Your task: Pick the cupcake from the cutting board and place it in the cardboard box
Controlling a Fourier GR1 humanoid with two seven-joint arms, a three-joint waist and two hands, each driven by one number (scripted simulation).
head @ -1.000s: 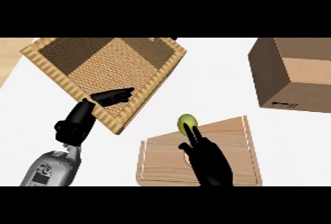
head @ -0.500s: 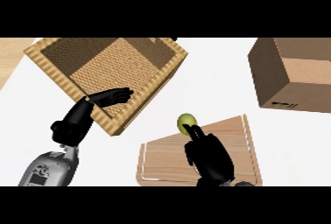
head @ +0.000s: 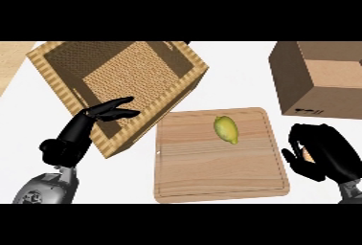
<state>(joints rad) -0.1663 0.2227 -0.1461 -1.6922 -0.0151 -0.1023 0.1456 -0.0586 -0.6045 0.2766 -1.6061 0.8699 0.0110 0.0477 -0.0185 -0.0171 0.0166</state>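
- Right hand (head: 324,152), beside the cutting board (head: 212,177): fingers curled round a small tan object (head: 308,154), mostly hidden.
- Left hand (head: 99,117): fingers straight and apart, at the wicker basket (head: 180,93) rim.

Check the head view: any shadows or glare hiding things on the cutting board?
Head view: no glare, even light; the cutting board and yellow-green fruit show clearly; inner walls of the basket are shaded; the right hand curls round a tan item, mostly hidden.
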